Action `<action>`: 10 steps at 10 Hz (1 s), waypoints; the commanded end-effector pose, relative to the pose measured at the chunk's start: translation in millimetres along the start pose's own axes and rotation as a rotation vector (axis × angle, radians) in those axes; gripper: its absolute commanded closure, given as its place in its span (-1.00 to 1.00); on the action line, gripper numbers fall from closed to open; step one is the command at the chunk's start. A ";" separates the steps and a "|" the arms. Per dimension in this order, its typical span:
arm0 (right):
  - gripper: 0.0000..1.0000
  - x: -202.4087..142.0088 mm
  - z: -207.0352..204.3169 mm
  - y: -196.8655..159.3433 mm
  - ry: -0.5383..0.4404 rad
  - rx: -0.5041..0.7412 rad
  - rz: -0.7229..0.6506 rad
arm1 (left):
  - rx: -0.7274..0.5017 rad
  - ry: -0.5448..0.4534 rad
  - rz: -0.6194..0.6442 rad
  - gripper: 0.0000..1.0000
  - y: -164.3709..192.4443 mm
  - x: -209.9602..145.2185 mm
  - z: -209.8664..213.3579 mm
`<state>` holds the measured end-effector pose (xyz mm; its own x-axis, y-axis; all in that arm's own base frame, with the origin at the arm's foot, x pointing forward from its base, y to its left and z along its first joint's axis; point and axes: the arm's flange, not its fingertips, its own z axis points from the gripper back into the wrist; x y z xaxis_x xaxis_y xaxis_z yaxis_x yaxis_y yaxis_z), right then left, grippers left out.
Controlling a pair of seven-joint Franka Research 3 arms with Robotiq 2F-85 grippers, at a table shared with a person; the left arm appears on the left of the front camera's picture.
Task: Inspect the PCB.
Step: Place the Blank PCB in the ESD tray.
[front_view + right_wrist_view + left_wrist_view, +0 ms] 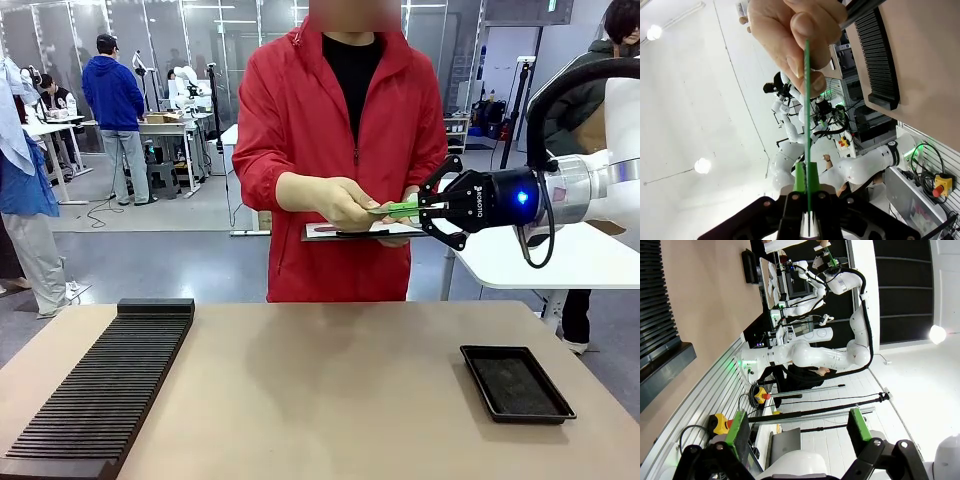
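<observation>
Sharing one board above the bench (320, 400): left pincer (797, 432) waits with fingers apart; the person's hand (345, 203) pinches the PCB (398, 209) level, and the right pincer (425, 208) is clamped on its opposite end, probably so it stays supported during hand-over.

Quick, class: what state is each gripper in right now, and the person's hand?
Left gripper: open, empty.
Right gripper: shut on the PCB.
Person's hand: pinching the PCB's other end.
</observation>
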<state>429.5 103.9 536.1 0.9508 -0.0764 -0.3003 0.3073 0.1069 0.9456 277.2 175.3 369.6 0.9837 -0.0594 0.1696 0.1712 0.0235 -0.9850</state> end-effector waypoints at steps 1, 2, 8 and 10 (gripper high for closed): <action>1.00 -0.9 -0.6 1.5 0.001 0.000 0.003 | 0.018 0.003 0.011 -1.00 -1.5 2.1 1.4; 1.00 -0.9 -0.6 1.5 0.001 0.000 0.003 | 0.018 0.003 0.011 -1.00 -1.5 2.1 1.4; 1.00 -0.9 -0.6 1.5 0.001 0.000 0.003 | 0.018 0.003 0.011 -1.00 -1.5 2.1 1.4; 1.00 -0.9 -0.6 1.5 0.001 0.000 0.003 | 0.018 0.003 0.011 -1.00 -1.5 2.1 1.4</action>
<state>429.4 103.9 536.3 0.9510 -0.0764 -0.2997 0.3067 0.1069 0.9458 277.2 175.3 369.6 0.9837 -0.0594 0.1696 0.1712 0.0235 -0.9850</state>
